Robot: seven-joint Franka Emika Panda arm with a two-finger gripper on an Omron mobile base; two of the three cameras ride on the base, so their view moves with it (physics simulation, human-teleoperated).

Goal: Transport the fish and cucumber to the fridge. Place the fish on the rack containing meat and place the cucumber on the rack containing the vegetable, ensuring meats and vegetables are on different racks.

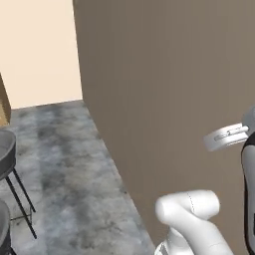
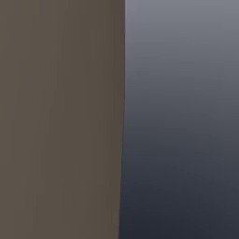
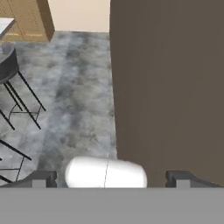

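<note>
Brown and flat, a tall matte panel point(image 1: 164, 99) stood close ahead of the base, with mottled grey stone flooring point(image 1: 64, 164) running off to its left past dark round stools on thin black legs point(image 3: 11, 83) toward a cream wall point(image 1: 37, 50). In the right base view the same brown surface met a smooth silver-grey face point(image 2: 182, 116), possibly the fridge's side, though I could not tell for sure. The two-finger gripper point(image 3: 111, 179) had its jaws spread wide apart with nothing between them. Neither the fish nor the cucumber could be seen anywhere, so their whereabouts were unknown from here. The risk, as I judged it, was the tight clearance: with the arm folded so near the panel, any turn of the base could scrape an elbow against it, and driving on empty-handed would waste the trip.
</note>
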